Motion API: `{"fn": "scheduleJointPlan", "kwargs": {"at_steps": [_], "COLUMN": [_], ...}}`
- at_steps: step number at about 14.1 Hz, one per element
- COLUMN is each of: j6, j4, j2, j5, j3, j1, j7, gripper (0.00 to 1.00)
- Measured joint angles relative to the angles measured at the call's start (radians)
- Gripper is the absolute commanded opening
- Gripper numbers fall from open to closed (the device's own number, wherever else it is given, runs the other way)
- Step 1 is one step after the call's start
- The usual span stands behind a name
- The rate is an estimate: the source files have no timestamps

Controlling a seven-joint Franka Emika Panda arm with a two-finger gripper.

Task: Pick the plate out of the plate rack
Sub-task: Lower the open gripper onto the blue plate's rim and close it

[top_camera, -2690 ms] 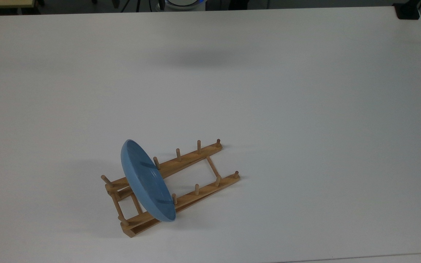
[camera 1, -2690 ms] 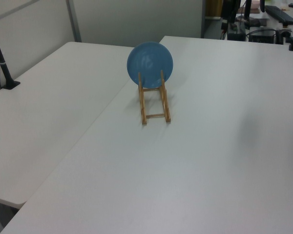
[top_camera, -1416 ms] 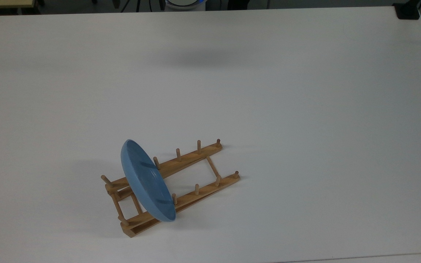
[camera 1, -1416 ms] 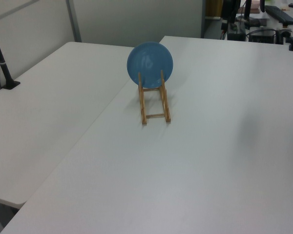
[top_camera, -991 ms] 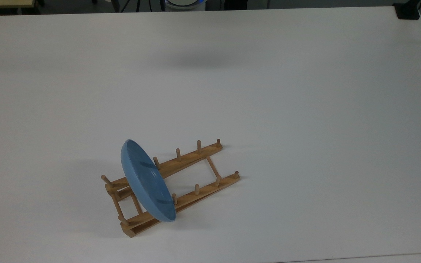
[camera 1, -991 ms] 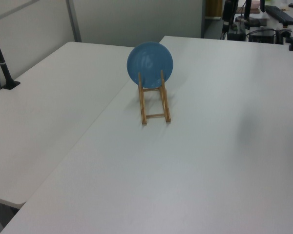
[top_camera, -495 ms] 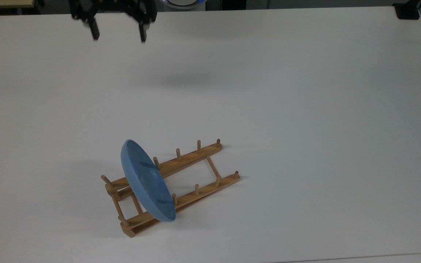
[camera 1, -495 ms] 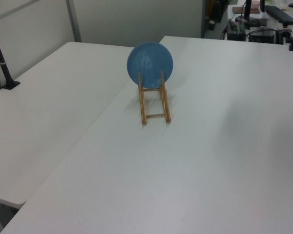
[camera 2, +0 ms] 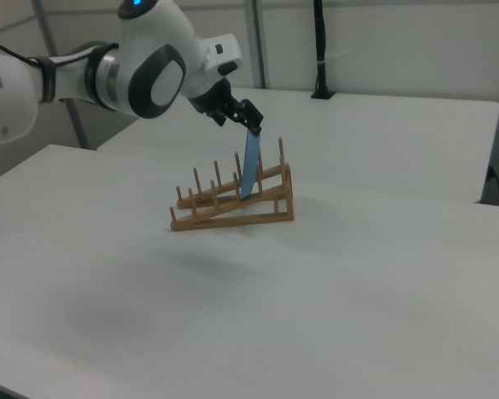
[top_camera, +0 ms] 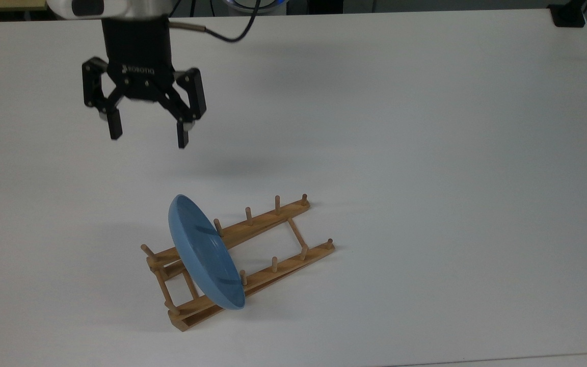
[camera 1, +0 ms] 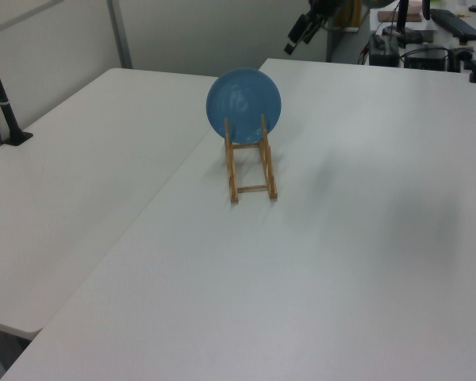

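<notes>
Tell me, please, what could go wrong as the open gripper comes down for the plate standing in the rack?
The plate stands on edge, so the gripper might knock it over rather than straddle its thin rim. The plate rack looks loose on the table, so lifting may drag it along.

A white table [top_camera: 426,153] adjoins a second white table [camera 1: 71,175]; a black post [camera 1: 0,87] stands there.

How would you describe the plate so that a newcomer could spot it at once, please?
On the white table lies a low wooden plate rack with upright pegs. Standing on edge in its slots, near the raised end, is the plate: round, light blue and glossy, the only coloured, non-wooden thing there.
</notes>
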Motion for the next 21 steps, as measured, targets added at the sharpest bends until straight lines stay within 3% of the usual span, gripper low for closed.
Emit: {"fn": "scheduleJointPlan", "kwargs": {"at_steps": [3, 6, 14, 18, 21], "j6": [0.155, 0.220, 0.260, 0.260, 0.260], "j4": [0.004, 0.005, 0.006, 0.007, 0.009], "j2": [0.060, 0.121, 0.176, 0.189, 0.189], "j5": [-0.026, -0.138, -0.305, -0.361, -0.365], "j3": [0.000, 0.002, 0.003, 0.002, 0.001], "j1": [0.014, 0.032, 0.058, 0.058, 0.057], "j7": [0.056, 0.154, 0.272, 0.287, 0.287], "gripper": [0.88, 0.74, 0.27, 0.14, 0.12]}}
